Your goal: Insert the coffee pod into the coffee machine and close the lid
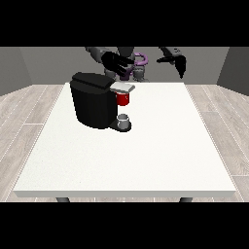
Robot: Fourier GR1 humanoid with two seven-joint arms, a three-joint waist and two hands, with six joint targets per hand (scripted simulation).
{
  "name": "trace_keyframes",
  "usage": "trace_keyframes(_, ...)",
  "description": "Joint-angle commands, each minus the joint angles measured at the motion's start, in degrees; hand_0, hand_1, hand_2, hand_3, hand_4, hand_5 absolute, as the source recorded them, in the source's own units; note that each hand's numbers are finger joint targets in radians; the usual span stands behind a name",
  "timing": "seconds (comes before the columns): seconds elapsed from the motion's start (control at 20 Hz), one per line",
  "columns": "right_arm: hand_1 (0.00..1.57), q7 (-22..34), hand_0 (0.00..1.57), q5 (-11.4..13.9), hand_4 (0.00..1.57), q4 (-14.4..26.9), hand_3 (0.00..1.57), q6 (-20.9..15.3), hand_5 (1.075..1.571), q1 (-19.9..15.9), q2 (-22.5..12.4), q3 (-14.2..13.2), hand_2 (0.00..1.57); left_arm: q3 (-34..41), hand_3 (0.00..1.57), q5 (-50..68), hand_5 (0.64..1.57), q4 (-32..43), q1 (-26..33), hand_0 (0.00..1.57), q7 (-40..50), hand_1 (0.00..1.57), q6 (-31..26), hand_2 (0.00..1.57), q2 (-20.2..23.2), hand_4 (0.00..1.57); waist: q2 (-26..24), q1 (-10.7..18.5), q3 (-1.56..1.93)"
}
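The black coffee machine (93, 102) stands on the left half of the white table (160, 146). Its grey lid (122, 87) juts out to the right, lying about level. A red thing at the machine (123, 99) sits just under the lid. Below it, a small grey thing (124, 120) rests on the machine's base. The hand at the view's left (115, 62) hovers behind and above the machine's top, fingers stretched towards the lid, touching nothing. The hand at the view's right (178, 61) is raised over the table's far edge, fingers hanging relaxed and holding nothing.
The table's front edge (126, 193) runs near the bottom of the view. The robot's torso (137, 65) stands behind the far edge. Wooden floor surrounds the table.
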Motion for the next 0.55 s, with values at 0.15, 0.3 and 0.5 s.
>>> trace_keyframes(0.15,0.0,-2.3,0.0,-2.6,0.26,-5.5,0.0,3.6,1.571,3.4,4.3,3.7,0.0,1.5,0.0,0.9,1.571,3.8,1.5,0.0,-4.6,0.0,0.1,0.0,-0.1,0.25,-3.4,-4.3,-0.01)
trace_keyframes(0.3,0.0,-7.3,0.0,-8.2,0.27,-8.3,0.0,4.2,1.571,14.4,4.4,7.1,0.0,1.4,0.0,0.4,1.571,4.4,4.5,0.0,-5.4,0.0,0.8,0.0,-0.7,0.19,-6.3,-6.2,0.01)
trace_keyframes(0.5,0.0,-6.4,0.0,-11.5,0.16,-12.1,0.0,0.6,1.571,24.9,4.4,12.7,0.0,2.9,0.0,0.4,1.571,6.4,6.0,0.0,-5.8,0.0,1.3,0.0,0.3,0.19,-10.2,-9.8,0.0)
